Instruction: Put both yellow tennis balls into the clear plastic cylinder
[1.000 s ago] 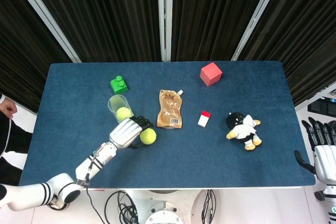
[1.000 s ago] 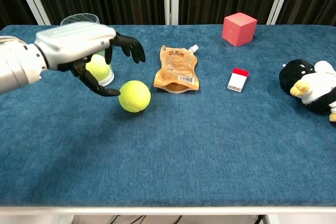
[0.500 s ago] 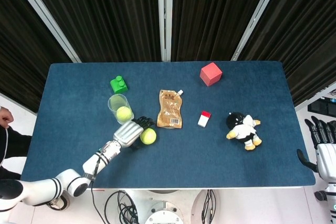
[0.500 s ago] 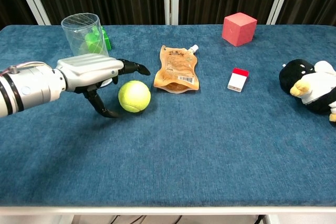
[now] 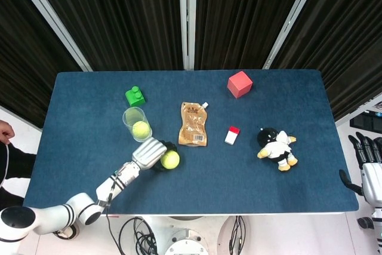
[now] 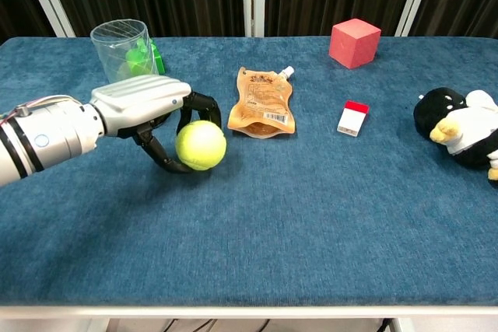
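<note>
Left hand closing round the second tennis ball

Nearest, the left hand (image 6: 144, 110) curls its dark fingers (image 6: 204, 103) around the loose tennis ball (image 6: 201, 145) on the bench (image 6: 311, 223); whether the grip is fully set, I cannot tell. At about eleven o'clock from it stands the clear cylinder (image 5: 135, 122), upright, the other ball (image 5: 140, 128) already inside. Best to firm the hold, lift straight up, and come down over the rim without knocking it. The right hand (image 5: 369, 165) waits off the bench at three o'clock, fingers apart, holding nothing.
</note>
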Available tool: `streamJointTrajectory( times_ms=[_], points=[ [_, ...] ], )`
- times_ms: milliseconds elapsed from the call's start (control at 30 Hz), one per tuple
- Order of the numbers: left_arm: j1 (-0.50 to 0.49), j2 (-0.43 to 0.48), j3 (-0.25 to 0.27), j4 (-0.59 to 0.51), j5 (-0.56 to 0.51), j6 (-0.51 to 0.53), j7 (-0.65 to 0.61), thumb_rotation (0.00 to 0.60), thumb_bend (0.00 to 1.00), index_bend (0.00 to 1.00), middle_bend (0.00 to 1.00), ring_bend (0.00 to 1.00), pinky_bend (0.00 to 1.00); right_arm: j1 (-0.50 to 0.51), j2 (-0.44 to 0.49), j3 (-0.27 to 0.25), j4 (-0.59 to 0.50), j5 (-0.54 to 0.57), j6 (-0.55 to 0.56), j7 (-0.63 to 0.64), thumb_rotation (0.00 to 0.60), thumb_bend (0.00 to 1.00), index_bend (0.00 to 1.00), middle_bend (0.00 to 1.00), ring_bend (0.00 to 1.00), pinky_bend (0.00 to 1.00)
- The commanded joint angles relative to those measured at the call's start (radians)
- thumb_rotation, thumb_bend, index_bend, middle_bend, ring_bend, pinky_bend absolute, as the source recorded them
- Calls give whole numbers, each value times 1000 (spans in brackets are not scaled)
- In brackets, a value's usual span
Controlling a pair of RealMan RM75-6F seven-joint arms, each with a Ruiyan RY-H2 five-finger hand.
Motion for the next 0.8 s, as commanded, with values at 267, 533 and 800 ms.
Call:
streamJointTrajectory(
  times_ms=[267,533,800],
  points=[
    [33,130,-33,-218,2,91,-2,600,198,679,608,604,893,-2,4,0,-3,-3,4,1,600,273,0,0,0,0],
    [69,361,-138,-454,-78,164,155,600,197,680,616,604,892,-2,8,-7,-14,-18,6,-3,600,272,0,0,0,0],
    [69,438,-187,-397,-263,69,218,600,198,688,615,598,891,1,6,-8,-15,-20,1,-8,600,273,0,0,0,0]
  ],
)
